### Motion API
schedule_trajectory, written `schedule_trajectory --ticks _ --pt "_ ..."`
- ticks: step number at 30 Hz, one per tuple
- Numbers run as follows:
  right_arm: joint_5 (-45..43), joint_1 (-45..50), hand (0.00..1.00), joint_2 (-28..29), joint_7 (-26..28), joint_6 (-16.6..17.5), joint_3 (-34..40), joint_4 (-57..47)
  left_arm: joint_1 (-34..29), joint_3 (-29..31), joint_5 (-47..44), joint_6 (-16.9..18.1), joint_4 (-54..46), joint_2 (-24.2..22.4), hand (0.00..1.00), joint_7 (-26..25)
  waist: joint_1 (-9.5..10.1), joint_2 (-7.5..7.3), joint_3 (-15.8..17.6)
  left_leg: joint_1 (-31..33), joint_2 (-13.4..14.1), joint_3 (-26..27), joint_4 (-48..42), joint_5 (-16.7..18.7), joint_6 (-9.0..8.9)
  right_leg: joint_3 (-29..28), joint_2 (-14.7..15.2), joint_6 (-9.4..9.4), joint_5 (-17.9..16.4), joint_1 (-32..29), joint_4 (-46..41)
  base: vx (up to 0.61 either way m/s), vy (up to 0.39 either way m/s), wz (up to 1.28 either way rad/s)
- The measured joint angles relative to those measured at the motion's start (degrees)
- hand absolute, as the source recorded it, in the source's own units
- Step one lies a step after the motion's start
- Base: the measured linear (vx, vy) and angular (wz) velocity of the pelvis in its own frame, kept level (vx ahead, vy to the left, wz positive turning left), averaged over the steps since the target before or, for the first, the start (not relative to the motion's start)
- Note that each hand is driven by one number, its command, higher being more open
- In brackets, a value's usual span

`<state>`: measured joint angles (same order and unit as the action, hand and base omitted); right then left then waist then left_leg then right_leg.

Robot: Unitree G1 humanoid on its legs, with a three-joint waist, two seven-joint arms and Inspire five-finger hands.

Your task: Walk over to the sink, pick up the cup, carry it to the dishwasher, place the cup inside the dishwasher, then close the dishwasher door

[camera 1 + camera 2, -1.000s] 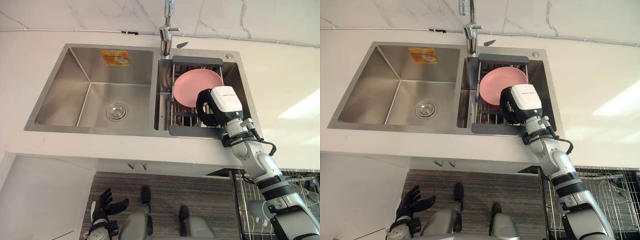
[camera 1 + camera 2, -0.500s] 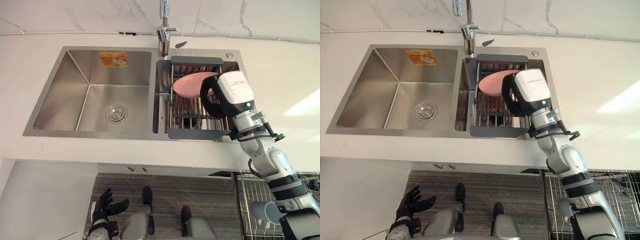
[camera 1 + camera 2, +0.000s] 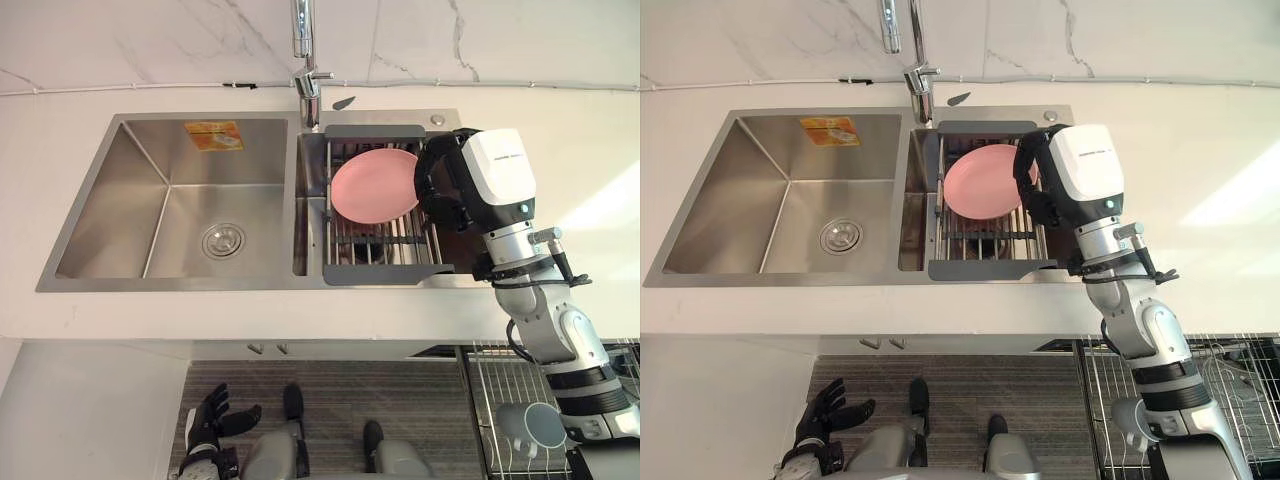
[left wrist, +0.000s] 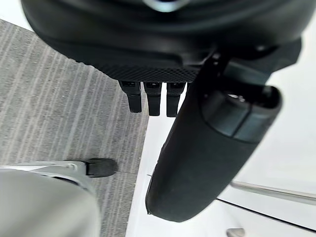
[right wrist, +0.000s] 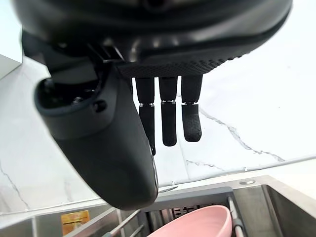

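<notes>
A two-basin sink (image 3: 120,190) is set into the table (image 3: 300,318), with the faucet (image 3: 305,70) behind the divider between the basins and a drain (image 3: 222,240) in the floor of the left basin. The right basin holds a dish rack (image 3: 385,273) in which a plate (image 3: 372,185) lies nearly flat, and the right robot hand (image 3: 443,188) hangs over the rack's right side, just beside the plate. Below the table's front edge, the left robot hand (image 3: 208,428) is at the lower left over the floor (image 3: 420,385), and a wire rack (image 3: 488,395) is at the lower right.
</notes>
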<state>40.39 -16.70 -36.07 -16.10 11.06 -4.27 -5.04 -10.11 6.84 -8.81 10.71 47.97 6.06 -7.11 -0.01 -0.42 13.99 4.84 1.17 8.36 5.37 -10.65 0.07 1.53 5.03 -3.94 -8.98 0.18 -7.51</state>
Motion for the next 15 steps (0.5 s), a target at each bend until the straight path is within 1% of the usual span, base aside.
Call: schedule_trajectory --ticks 7,10,13,14,15 --pt "-1.01 2.26 0.3 0.04 0.02 0.45 0.2 -0.06 -0.14 -1.47 1.1 -0.2 0.23 0.33 0.9 0.08 -0.18 -0.06 -2.72 -0.32 0.03 0.04 0.01 0.0 0.01 -0.03 -0.04 0.03 0.18 0.57 0.58 0.0 0.0 0.0" --pt "-2.36 4.22 0.3 0.32 0.03 0.69 1.62 -0.53 -0.14 -1.82 1.6 -0.21 0.45 0.21 0.9 0.38 -0.21 -0.11 -3.79 -0.38 0.06 0.04 0.02 0.01 0.0 -0.04 -0.06 0.03 0.19 0.62 0.57 0.0 0.0 0.0" --pt "-3.28 5.93 0.3 1.09 0.02 0.71 3.2 -0.94 -0.11 -1.75 1.73 -0.26 1.84 0.23 0.9 0.5 -0.66 -0.16 -4.61 -0.53 0.06 0.05 0.02 0.0 0.0 -0.06 -0.06 0.05 0.23 0.76 0.57 0.0 0.0 0.0" --pt "-3.3 6.43 0.9 1.75 0.02 0.8 4.03 -1.11 -0.2 -1.74 1.8 -0.26 1.87 0.29 0.9 0.49 -0.8 -0.17 -4.64 -0.66 0.09 0.05 0.02 0.0 0.0 -0.11 -0.08 0.06 0.28 0.84 0.57 -0.01 -0.003 -0.03" --pt "-3.91 6.73 0.9 2.3 0.02 0.79 4.55 -1.11 -0.24 -1.75 1.82 -0.26 1.89 0.29 0.9 0.5 -0.93 -0.18 -4.64 -0.85 0.1 0.1 0.02 0.0 0.0 -0.23 -0.09 0.06 0.32 0.96 0.57 -0.01 -0.002 -0.05"
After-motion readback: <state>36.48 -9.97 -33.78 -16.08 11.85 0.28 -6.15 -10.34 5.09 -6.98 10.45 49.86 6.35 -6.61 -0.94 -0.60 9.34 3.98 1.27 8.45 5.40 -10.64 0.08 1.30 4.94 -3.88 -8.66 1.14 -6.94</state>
